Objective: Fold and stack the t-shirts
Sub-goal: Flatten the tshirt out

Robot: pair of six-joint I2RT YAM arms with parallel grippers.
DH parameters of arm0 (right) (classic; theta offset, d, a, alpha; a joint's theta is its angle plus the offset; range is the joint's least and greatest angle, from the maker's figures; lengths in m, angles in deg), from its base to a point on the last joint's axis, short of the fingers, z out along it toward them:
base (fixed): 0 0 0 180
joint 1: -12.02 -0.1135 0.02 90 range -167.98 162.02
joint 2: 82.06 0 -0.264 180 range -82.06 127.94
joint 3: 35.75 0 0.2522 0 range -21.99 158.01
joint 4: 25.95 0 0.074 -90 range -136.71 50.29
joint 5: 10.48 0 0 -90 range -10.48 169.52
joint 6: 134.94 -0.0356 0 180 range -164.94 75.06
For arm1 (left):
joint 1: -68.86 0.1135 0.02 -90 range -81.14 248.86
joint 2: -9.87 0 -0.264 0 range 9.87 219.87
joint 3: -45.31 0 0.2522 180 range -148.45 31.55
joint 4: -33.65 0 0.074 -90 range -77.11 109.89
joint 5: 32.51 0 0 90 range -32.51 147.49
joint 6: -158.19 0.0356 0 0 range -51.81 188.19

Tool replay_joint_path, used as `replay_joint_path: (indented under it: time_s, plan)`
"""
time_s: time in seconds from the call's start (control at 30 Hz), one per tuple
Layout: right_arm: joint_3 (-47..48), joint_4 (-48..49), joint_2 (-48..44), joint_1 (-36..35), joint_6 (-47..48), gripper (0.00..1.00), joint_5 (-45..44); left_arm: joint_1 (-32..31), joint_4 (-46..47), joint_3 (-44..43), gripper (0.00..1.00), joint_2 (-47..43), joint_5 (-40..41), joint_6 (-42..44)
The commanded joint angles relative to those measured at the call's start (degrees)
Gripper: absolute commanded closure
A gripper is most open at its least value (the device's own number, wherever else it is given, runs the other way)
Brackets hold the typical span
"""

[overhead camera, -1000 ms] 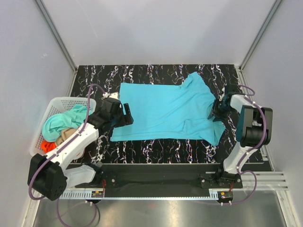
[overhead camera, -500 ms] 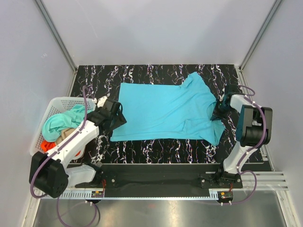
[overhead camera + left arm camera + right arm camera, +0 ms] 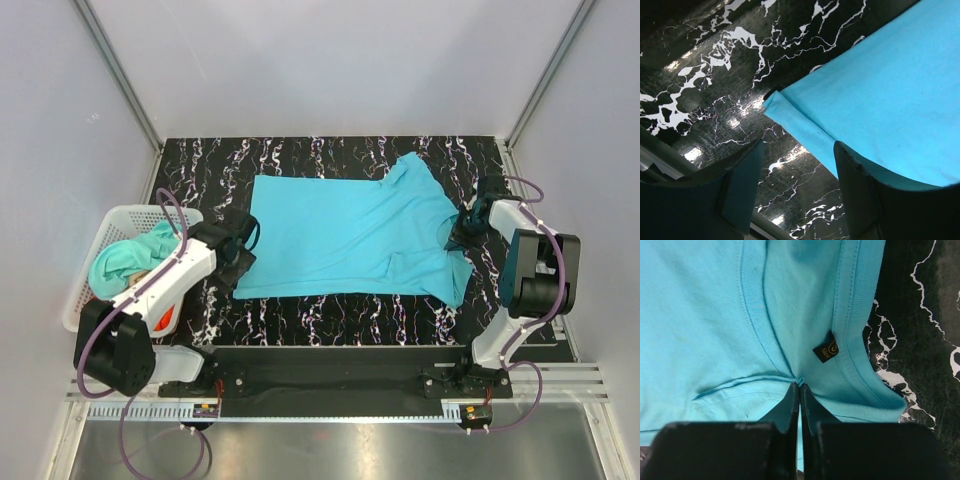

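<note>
A bright cyan t-shirt [image 3: 345, 238] lies spread flat on the black marbled table [image 3: 300, 160], its neck to the right. My right gripper [image 3: 458, 232] is shut on the neckline; in the right wrist view its fingertips [image 3: 793, 396] pinch a small bunch of the cyan t-shirt [image 3: 700, 315] just below the black size label [image 3: 826, 349]. My left gripper [image 3: 243, 262] stands open at the shirt's near left corner. In the left wrist view the folded hem corner [image 3: 774, 102] lies ahead of the gap, and the right finger [image 3: 860, 192] overlaps the cloth's edge.
A white lattice basket [image 3: 120, 213] stands at the table's left edge, holding a mint-teal t-shirt [image 3: 125, 258]; a bit of orange-red cloth [image 3: 164, 320] shows beside the left arm. Grey walls close in the back and sides.
My right gripper has shut on the neckline. My left gripper has swung round and down onto the shirt's near left corner, its jaws narrowing a little.
</note>
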Motion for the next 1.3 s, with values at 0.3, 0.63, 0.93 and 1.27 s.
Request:
replay_joint_path:
  time_s: [0.3,0.63,0.93,1.27]
  plan:
    - [0.16,-1.32,-2.73,-0.41,-1.24,0.87,1.21,1.18,0.36,-1.0,0.3,5.35,-4.1,-6.95]
    - [-0.63,-0.7,-1.94,-0.41,-1.51,0.66,-0.28,1.18,-1.13,-0.56,0.26,3.24,0.47,-7.3]
    - [-2.3,1.4,0.17,-0.41,-2.91,0.75,-2.04,1.18,0.72,0.84,0.26,4.21,0.21,-6.15]
    - [-0.73,0.0,-1.23,-0.41,-2.56,0.67,-4.15,1.18,1.33,1.02,0.27,4.65,0.3,-5.45]
